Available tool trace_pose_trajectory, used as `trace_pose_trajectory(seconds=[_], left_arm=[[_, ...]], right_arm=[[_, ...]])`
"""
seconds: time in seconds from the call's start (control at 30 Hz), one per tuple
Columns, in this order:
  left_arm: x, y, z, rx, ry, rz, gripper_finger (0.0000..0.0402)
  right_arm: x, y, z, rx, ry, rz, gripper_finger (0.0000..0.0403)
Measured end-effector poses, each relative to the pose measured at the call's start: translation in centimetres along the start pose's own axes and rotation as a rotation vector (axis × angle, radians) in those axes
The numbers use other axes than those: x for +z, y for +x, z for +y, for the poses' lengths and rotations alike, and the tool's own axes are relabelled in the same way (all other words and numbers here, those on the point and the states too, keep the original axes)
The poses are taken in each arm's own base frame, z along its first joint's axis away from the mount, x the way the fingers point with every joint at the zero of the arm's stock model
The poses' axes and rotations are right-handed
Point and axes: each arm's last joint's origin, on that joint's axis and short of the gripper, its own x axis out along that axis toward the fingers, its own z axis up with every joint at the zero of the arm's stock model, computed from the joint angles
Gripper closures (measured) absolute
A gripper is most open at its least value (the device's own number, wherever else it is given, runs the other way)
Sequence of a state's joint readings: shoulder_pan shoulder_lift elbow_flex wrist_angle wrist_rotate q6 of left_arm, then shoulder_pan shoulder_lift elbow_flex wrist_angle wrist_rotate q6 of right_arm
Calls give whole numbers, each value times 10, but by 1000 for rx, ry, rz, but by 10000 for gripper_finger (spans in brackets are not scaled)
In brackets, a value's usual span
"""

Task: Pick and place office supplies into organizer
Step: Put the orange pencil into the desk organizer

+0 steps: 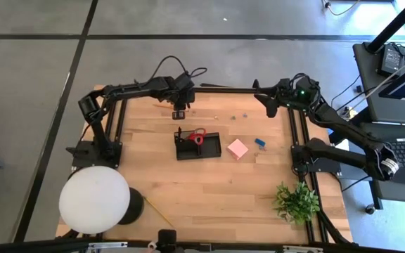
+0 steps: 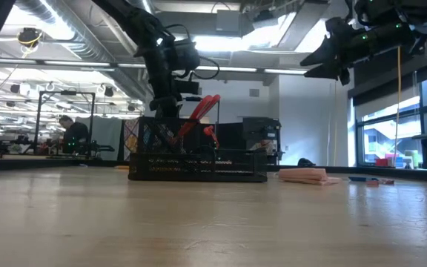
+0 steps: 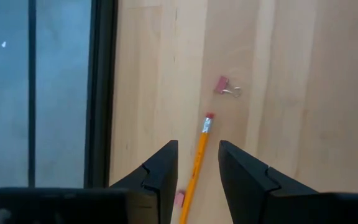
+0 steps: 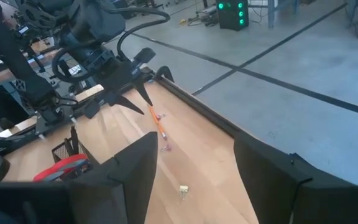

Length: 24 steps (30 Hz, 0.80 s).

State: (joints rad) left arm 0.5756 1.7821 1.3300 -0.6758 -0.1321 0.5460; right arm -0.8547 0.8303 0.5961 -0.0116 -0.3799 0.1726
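High view: the left gripper (image 1: 178, 112) hangs over the table's (image 1: 188, 176) far edge, fingers apart, one yellow pencil (image 3: 197, 165) lying between their tips and one pink binder clip (image 3: 224, 86) just beyond. One black organizer (image 1: 209, 149) sits nearer the table's middle than that gripper, with one pair of red-handled scissors (image 1: 197, 136) standing in it. Beside the organizer lie one pink sticky-note block (image 1: 238, 148) and one blue piece (image 1: 260, 143). The right gripper (image 1: 261, 97) waits apart, raised, fingers spread. No readable writing.
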Motion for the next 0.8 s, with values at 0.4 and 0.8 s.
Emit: trace_pose_trajectory(seconds=[0.4, 0.8], left_arm=[[-1, -1, 0, 71, 48, 50, 279], [9, -3, -13, 80, 101, 24, 218]], right_arm=[[0, 0, -1, -47, 1, -8, 187], [0, 0, -1, -47, -1, -8, 187]])
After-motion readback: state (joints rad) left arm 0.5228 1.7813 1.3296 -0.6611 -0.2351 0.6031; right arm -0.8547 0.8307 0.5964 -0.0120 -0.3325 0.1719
